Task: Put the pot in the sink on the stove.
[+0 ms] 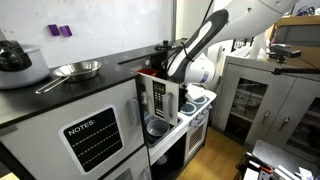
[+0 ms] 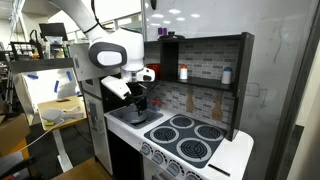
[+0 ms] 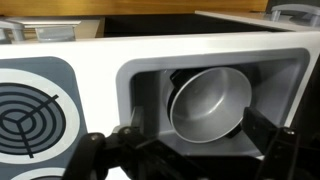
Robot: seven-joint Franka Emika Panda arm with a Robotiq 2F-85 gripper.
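The white toy kitchen unit (image 3: 200,45) carries the stove (image 3: 25,115), and the sink (image 3: 140,90) is set just beside it. The pot (image 3: 210,100) is seen upright inside the sink, not yet lifted. The gripper (image 3: 190,148) is held directly above it, jaws spread to their widest and nothing grasped. The pot's round body is bracketed between the fingers, and no long axis needs matching. The stove lies sideways from the pot, to the left in the wrist view.

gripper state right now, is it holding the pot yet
Gripper: open, holding nothing; the pot sits free in the sink.
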